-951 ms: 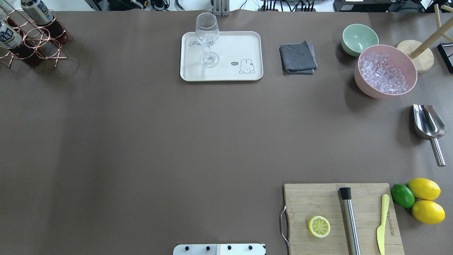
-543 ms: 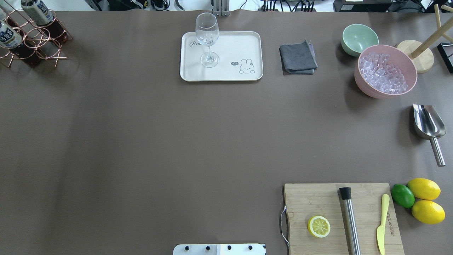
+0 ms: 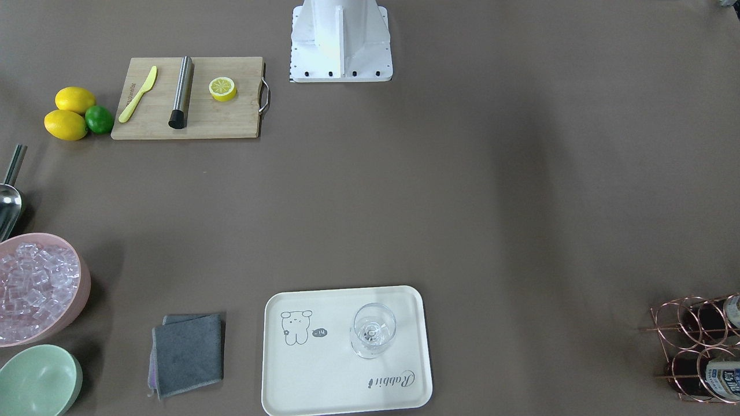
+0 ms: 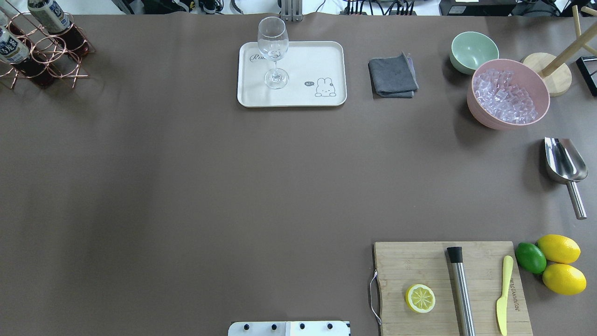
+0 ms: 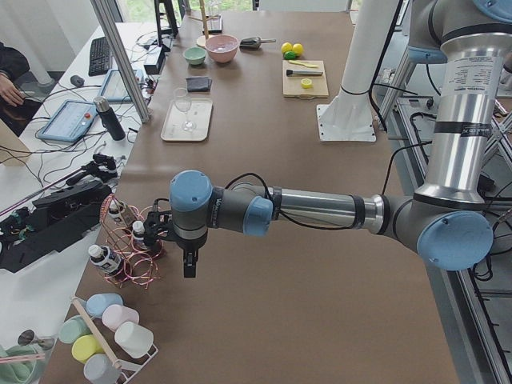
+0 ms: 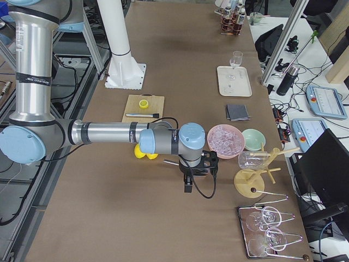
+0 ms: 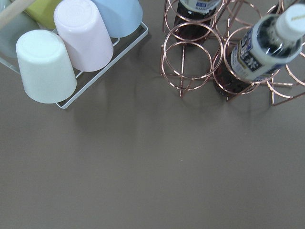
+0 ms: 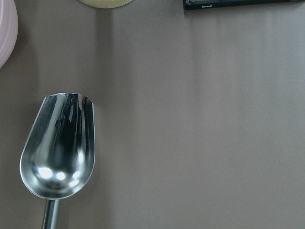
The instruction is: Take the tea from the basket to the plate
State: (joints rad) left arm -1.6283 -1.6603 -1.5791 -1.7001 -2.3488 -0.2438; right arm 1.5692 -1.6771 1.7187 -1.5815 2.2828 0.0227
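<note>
The rose-gold wire basket (image 4: 44, 51) stands at the table's far left corner and holds several tea bottles (image 4: 46, 11) with white caps. It also shows in the front view (image 3: 688, 346) and the left wrist view (image 7: 193, 52), where one tea bottle (image 7: 264, 45) leans in a ring. The cream plate (image 4: 303, 60) lies at the far middle, with a clear stemmed glass (image 4: 274, 46) on it. My left gripper (image 5: 190, 264) hangs just beside the basket (image 5: 132, 248). My right gripper (image 6: 188, 183) hovers above a steel scoop (image 8: 59, 148). I cannot tell whether either is open or shut.
A rack of pastel cups (image 7: 71, 43) lies next to the basket. A grey cloth (image 4: 393, 76), a green bowl (image 4: 473, 51) and a pink bowl of ice (image 4: 508, 93) stand right of the plate. A cutting board (image 4: 447, 289) with lemon half, muddler and knife sits front right, with lemons (image 4: 559, 263) beside it.
</note>
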